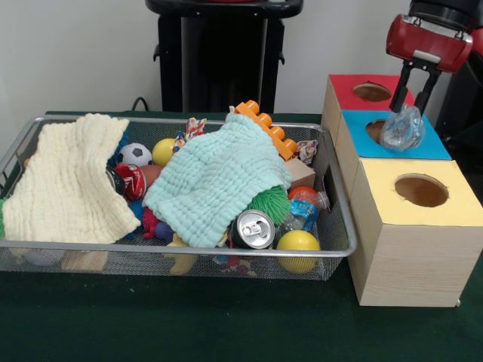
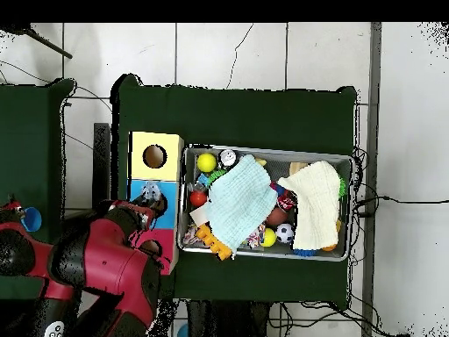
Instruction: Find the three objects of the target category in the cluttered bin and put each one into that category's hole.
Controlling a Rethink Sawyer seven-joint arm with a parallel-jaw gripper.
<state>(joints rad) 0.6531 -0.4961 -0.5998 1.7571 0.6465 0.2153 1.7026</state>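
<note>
My gripper (image 1: 408, 108) hangs at the right over the blue-topped box (image 1: 423, 145). It is shut on a clear wrinkly bottle (image 1: 402, 128), which hangs just above the box's round hole (image 1: 374, 129) and hides part of it. The overhead view shows the bottle (image 2: 151, 191) on the blue top (image 2: 138, 190), beside my arm. The wire-mesh bin (image 1: 189, 250) sits left of the boxes, full of clutter. A crumpled clear piece with a blue label (image 1: 305, 216) lies at its right end, likely another bottle. No other bottle shows.
A yellow cloth (image 1: 69, 181) and a mint cloth (image 1: 215, 177) cover much of the bin. A silver can (image 1: 253, 229), a yellow ball (image 1: 297, 243), a soccer ball (image 1: 134, 154) and orange bricks (image 1: 266, 127) show. The red-topped box (image 1: 351, 89) and yellow-topped box (image 1: 419, 226) flank the blue one.
</note>
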